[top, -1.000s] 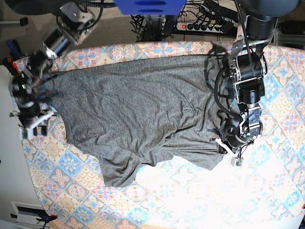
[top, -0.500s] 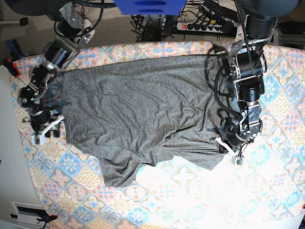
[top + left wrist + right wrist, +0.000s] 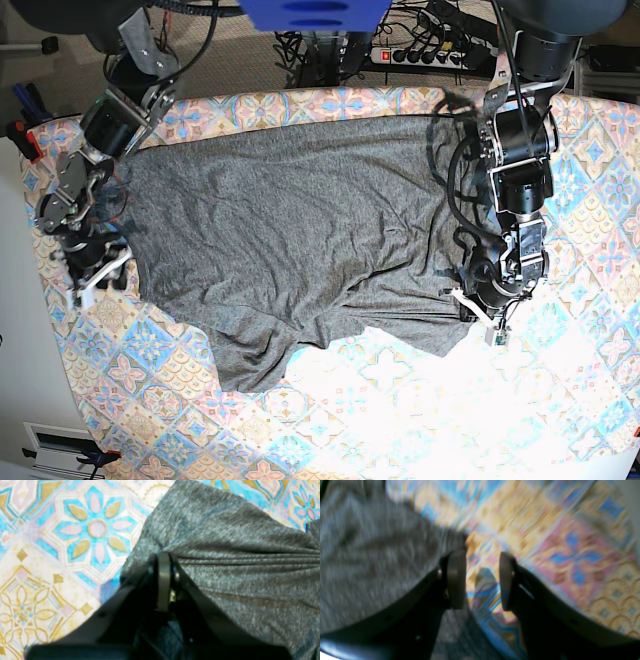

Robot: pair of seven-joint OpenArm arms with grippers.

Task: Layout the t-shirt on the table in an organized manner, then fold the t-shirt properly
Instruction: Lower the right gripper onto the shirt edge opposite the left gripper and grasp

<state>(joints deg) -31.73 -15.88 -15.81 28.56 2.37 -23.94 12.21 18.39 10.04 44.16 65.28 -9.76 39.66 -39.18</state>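
My left gripper (image 3: 478,312) is pinched tight on the edge of the t-shirt (image 3: 290,240), arm stretched down along the shirt's side with the wrist bent low to the desk (image 3: 590,330). My right gripper (image 3: 95,280) is parted with nothing between the pads, just beside the opposite edge; the blurry wrist view suggests it's over bare desk. The shirt lies spread but rumpled across the desk.

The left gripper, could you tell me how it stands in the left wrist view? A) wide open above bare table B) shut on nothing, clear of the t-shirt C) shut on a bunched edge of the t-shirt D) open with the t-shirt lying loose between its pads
C: the left gripper is pinched shut on the t-shirt, with folds of fabric radiating from it.
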